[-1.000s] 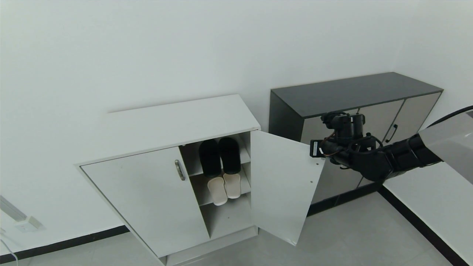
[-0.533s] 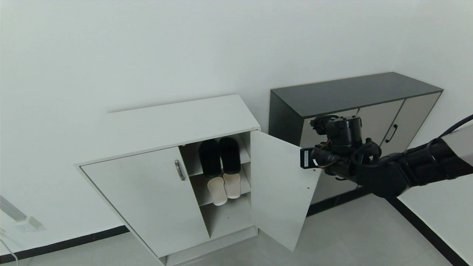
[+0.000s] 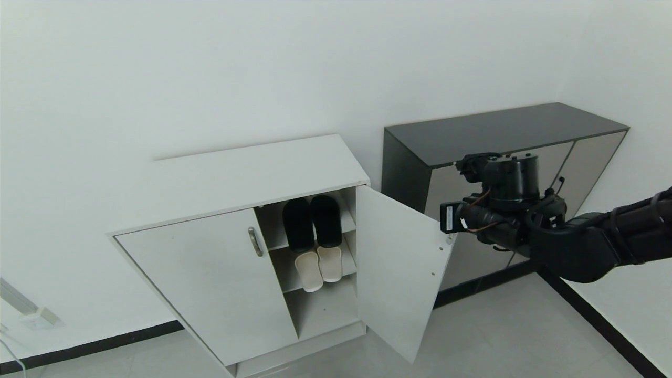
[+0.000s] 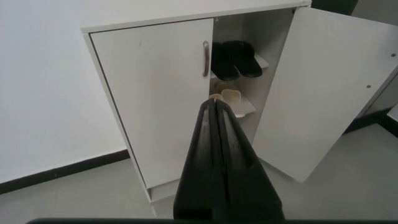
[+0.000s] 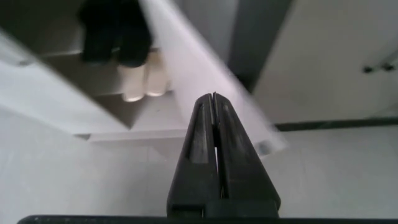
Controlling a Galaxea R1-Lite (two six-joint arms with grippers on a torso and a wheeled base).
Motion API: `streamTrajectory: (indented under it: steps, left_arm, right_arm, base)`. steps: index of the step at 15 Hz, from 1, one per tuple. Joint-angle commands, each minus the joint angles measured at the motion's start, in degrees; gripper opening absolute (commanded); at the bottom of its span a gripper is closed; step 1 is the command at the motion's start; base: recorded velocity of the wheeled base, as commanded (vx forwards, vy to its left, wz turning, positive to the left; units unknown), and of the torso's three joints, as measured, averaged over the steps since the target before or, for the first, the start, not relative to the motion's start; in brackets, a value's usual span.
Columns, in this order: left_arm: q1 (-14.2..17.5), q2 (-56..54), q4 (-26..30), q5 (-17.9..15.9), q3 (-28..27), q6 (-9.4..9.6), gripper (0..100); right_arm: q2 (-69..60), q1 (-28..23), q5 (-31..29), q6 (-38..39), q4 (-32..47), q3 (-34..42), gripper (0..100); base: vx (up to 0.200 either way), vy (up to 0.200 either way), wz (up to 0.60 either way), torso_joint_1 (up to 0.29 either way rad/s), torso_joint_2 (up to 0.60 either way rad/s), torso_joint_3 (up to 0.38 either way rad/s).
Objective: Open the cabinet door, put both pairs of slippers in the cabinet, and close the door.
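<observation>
The white cabinet [image 3: 252, 173] stands with its left door [image 3: 210, 283] shut and its right door [image 3: 399, 262] swung out. Inside, a black pair of slippers [image 3: 312, 220] lies on the upper shelf and a white pair of slippers [image 3: 318, 266] on the shelf below. My right gripper [image 5: 214, 98] is shut and empty, at the free edge of the open door [image 5: 199, 74], on its outer side. Whether it touches the door I cannot tell. My left gripper [image 4: 214, 102] is shut and empty, hanging in front of the cabinet's left door [image 4: 161, 93].
A dark cabinet [image 3: 499, 131] with grey doors stands against the wall right of the white one. A white surface with a black border [image 3: 630, 294] runs along the right side. Grey floor [image 3: 499, 336] lies open in front of both cabinets.
The open door has swung a little toward the cabinet. My right arm has stayed at the door's free edge, moving left and then back right.
</observation>
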Motion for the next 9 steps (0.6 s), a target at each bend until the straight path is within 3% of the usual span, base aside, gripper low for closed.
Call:
streamTrajectory:
  steps: [1,9]
  left_arm:
    - [0.00,0.08,-0.01,0.02,0.00,-0.04,0]
    - [0.00,-0.01,-0.01,0.02,0.00,-0.04,0]
  right_arm:
    - [4.03,-3.41,0.31,-0.23,-0.03,-1.96,0]
    - [8.24,-3.59,0.40,-0.23,-0.03,-2.92,0]
  base:
    - [0.000,0.000,0.00,0.000,0.00,0.000]
    - [0.000,0.000,0.00,0.000,0.00,0.000]
